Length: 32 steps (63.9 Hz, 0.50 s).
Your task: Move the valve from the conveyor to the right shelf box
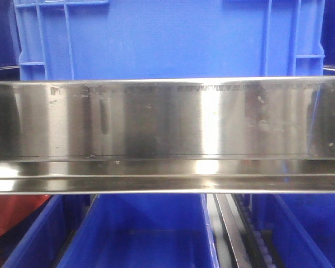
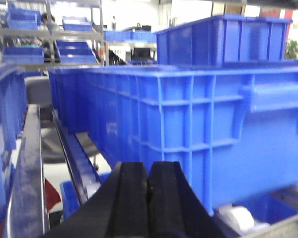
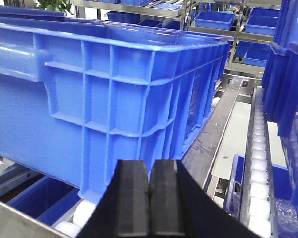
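Note:
Neither the valve nor the conveyor shows in any view. My left gripper [image 2: 148, 173] is shut with nothing between its black fingers; it hangs in front of the side wall of a big blue shelf box [image 2: 213, 129]. My right gripper [image 3: 150, 171] is also shut and empty, facing the corner of a large blue shelf box [image 3: 109, 84] that rests on white rollers [image 3: 82, 213]. In the front view a blue box [image 1: 167, 39] stands above a shiny steel shelf rail [image 1: 167, 134].
More blue bins [image 1: 139, 234] sit below the steel rail. A roller track [image 3: 258, 163] runs along the right of the right wrist view, beside a metal shelf strip [image 3: 213, 134]. Further racks with blue bins [image 2: 74, 47] stand in the background.

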### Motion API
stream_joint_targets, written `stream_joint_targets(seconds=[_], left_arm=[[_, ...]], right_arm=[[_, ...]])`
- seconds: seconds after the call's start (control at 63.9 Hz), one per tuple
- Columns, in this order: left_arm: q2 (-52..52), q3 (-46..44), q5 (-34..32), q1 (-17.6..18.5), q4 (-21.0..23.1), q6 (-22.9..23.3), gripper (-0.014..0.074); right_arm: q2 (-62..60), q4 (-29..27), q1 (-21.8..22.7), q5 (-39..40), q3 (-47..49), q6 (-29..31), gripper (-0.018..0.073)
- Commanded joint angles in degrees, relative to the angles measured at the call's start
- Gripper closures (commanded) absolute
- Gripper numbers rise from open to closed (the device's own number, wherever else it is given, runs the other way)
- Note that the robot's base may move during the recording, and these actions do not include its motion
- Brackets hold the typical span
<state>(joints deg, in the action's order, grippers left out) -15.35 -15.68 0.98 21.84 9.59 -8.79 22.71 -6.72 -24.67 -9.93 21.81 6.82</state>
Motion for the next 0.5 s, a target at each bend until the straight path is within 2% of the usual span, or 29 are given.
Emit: stream_joint_targets(seconds=[0.0,0.329,0.36,0.439,0.485], left_arm=[[0.3,0.1,-1.8,-0.1,0.3,0.5,0.0707],[0.3,0.1,-1.8,-0.1,0.2,0.5,0.0707],[0.3,0.1,-1.8,-0.1,-0.7,0.5,0.0707],[0.3,0.1,-1.3,-2.1,-7.2,0.5,0.0707],[0.8,0.1,-0.6,-3.9,-8.4,0.5,0.0707]], right_arm=[[-0.2,0.5,0.0,1.7,0.0,0.2,0.0721],[-0.2,0.5,0.0,1.8,0.0,0.2,0.0721],[-0.2,0.5,0.0,1.8,0.0,0.2,0.0721],[-0.2,0.5,0.0,1.8,0.0,0.2,0.0721],[-0.2,0.5,0.0,1.8,0.0,0.2,0.0721]])
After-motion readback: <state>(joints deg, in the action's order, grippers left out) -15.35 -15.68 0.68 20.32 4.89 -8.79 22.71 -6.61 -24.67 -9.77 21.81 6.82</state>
